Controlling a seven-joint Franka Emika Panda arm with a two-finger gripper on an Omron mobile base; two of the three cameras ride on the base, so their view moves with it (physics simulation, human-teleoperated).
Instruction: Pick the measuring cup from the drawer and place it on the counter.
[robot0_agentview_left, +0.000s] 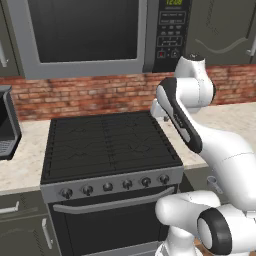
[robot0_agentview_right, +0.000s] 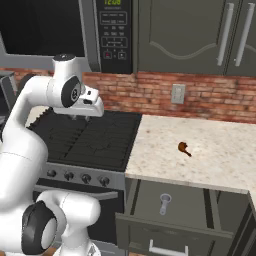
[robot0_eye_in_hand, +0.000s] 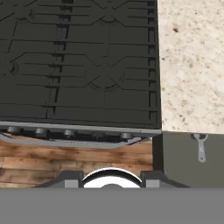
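Gripper (robot0_agentview_right: 80, 118) jaws unreadable above black stove (robot0_agentview_right: 90, 137); you risk clipping dark drawer's (robot0_agentview_right: 150, 226) front wall reaching small grey metal measuring cup (robot0_agentview_right: 164, 202).

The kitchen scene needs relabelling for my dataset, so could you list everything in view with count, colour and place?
measuring cup: one, pale grey, lying in the open drawer
drawer: one, dark grey-green, pulled out under the counter
counter: beige speckled, right of the stove
small brown object: one, on the counter
stove: one, black top, row of dark knobs along its front
oven door: one, black, long bar handle
microwave: one, grey frame, above the stove
brick wall: red-brown, behind the counter
wall outlet: one, grey, on the brick
upper cabinets: dark grey-green, above the counter
arm: one, white, jaws above the stove, empty
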